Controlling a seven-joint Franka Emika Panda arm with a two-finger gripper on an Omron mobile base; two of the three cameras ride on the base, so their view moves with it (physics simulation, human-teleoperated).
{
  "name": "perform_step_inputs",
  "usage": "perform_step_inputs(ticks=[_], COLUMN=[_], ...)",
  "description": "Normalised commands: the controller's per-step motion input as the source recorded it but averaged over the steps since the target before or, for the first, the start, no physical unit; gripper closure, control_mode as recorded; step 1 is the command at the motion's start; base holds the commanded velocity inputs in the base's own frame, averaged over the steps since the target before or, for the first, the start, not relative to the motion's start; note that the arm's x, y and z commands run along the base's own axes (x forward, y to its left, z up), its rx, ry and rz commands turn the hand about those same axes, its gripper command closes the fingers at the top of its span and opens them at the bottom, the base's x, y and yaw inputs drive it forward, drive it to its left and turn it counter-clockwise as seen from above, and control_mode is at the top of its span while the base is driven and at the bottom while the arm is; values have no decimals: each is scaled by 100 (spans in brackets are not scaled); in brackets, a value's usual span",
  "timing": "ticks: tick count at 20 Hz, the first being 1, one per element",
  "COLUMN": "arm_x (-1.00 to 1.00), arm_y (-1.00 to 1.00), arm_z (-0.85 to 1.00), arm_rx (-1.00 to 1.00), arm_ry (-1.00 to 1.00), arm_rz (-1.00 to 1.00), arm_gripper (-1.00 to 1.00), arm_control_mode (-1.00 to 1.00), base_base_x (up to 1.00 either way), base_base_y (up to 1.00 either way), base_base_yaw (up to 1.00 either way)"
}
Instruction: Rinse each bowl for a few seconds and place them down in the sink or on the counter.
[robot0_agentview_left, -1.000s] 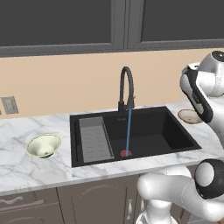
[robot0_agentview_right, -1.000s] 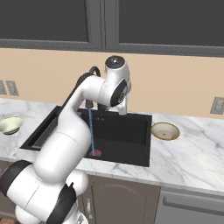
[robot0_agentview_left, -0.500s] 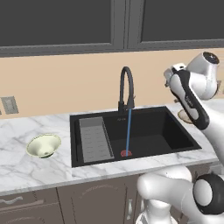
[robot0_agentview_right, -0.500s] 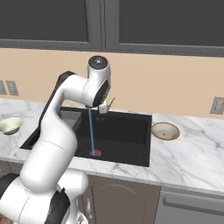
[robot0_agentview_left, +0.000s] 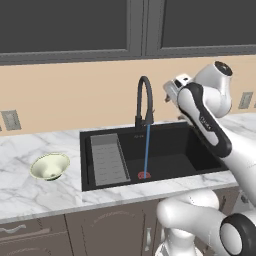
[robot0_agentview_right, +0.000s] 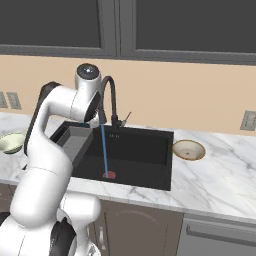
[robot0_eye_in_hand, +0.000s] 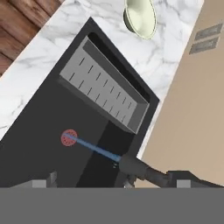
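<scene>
cream-green bowl: we see it upright on the white marble counter, well to the left of the sink and touching nothing else. It is deep, with a smooth, glazed-looking wall and a thin rim.
handling, cream-green bowl: we judge it light, stiff and breakable, and slippery once wet. We would pinch the rim, 1 finger inside and 1 outside.
ribbed rack: grey, rectangular and slotted, it sits in the left part of the basin.
sink: a large black matte rectangle set into the counter, with a red drain on its floor. No bowl lies in it.
faucet: black and arched at the back edge. A thin blue stream falls straight onto the drain, so the water is running.
gripper: we see it raised beside the faucet's arch, above the basin. Its fingers are spread wide and it carries nothing.
beige bowl: shallow with a brownish rim, it rests upright on the counter just to the right of the sink.
handling, beige bowl: we expect it to be light, rigid and fragile. Its low wall leaves little to grip, so we would take the rim edge.
progress: we judge both bowls not yet rinsed.
</scene>
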Motion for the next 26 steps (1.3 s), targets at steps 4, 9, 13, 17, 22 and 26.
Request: perform_step_inputs(ticks=[4,9,13,17,22,26], arm_x=[-1,-3,-8,-9,-15,-12], arm_y=[80,83,84,79,74,58], arm_z=[7,10,0,-2,-8,-22], arm_rx=[0,0,-2,-5,-2,1], arm_ry=[2,6,0,-2,-1,0], arm_rz=[22,18,16,15,12,9], arm_gripper=[-100,-100,-100,-100,-100,-100], arm_control_mode=[-100,-100,-100,-100,-100,-100], base_base_x=[0,0,0,0,0,0], base_base_y=[0,0,0,0,0,0], base_base_yaw=[0,0,0,0,0,0])
